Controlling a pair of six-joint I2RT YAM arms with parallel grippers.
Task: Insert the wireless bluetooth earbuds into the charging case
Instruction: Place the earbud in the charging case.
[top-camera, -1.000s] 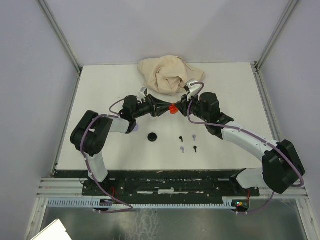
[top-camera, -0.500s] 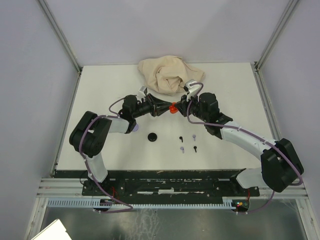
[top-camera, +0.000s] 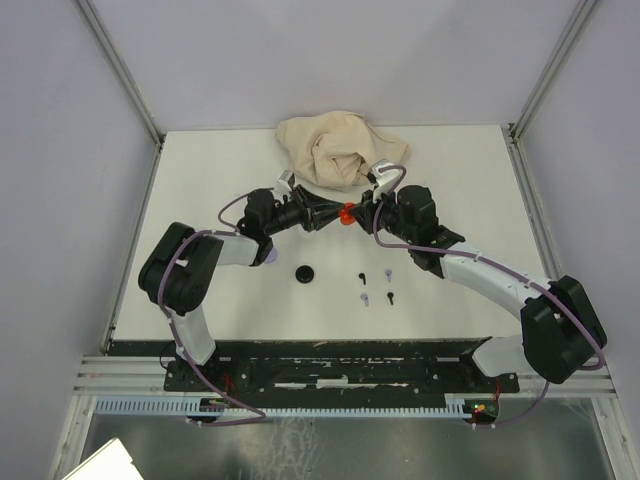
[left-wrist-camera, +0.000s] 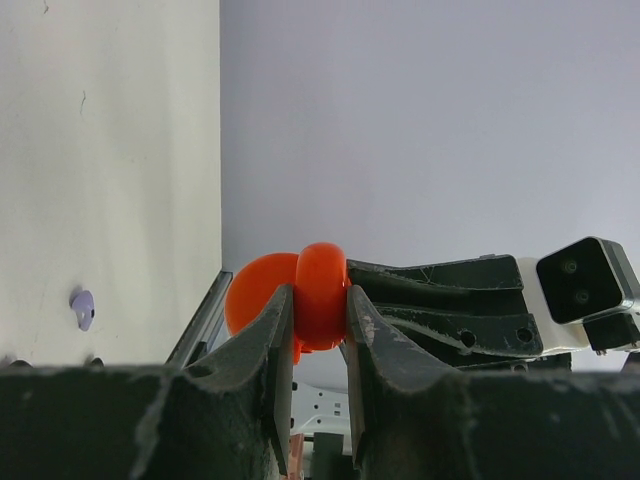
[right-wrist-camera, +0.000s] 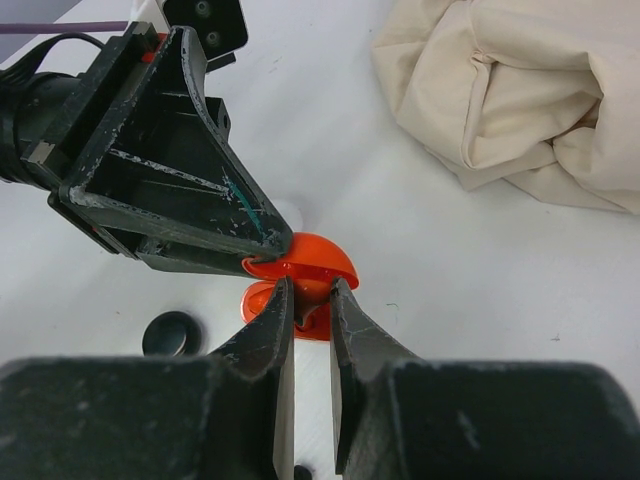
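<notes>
The red charging case (top-camera: 346, 213) hangs open above the table's middle, between both arms. My left gripper (left-wrist-camera: 318, 300) is shut on the case's thicker half (left-wrist-camera: 320, 295), with the lid standing out beside it. From the other side my right gripper (right-wrist-camera: 310, 290) is shut on a small red piece, apparently a red earbud, pressed into the open case (right-wrist-camera: 318, 255). On the table lie loose earbuds: a black one (top-camera: 364, 276), a pale one (top-camera: 388, 272), a lavender one (top-camera: 365, 298) and another black one (top-camera: 390, 296).
A crumpled beige cloth (top-camera: 335, 150) lies at the back, just behind the grippers. A black disc (top-camera: 305, 274) sits on the table below the left gripper, and a lavender disc (top-camera: 268, 258) peeks out under the left arm.
</notes>
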